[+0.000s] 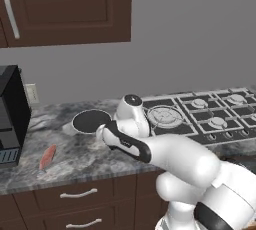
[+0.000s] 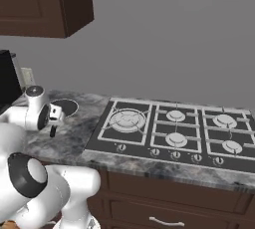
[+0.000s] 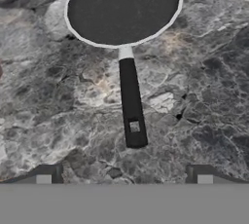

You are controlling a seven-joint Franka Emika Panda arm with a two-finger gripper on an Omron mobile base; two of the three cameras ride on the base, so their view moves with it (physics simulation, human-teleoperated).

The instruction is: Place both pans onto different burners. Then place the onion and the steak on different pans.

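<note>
The pincer (image 3: 124,177) hangs released above the marble counter (image 3: 194,96), its two dark fingertips (image 3: 50,173) spread wide and holding nothing. Straight ahead of it, between the lines of the two tips, the handle (image 3: 131,103) of a pan (image 3: 124,6) lies flat on the stone, its free end pointing back at the pincer and not touching either tip. Beyond the handle sits the round black dish of that pan, rimmed in pale grey, resting on the counter and not on any burner. From the left base view the same pan (image 1: 91,121) shows just past the wrist, and the steak (image 1: 47,157) lies well apart from the pincer, nearer the counter's front edge and toward a black appliance (image 1: 11,116) at the far end. To the other side of the pincer the hob (image 2: 169,128) is set into the counter, with the large burner (image 2: 127,120) nearest the pan and smaller burners (image 2: 175,115) beyond it, all bare under their grates. From the right base view the pincer (image 2: 53,123) points down, with the pan (image 2: 67,107) partly hidden behind the wrist. A faint reddish speck at the left edge of the hand view may be the steak, though it is too small to tell.
</note>
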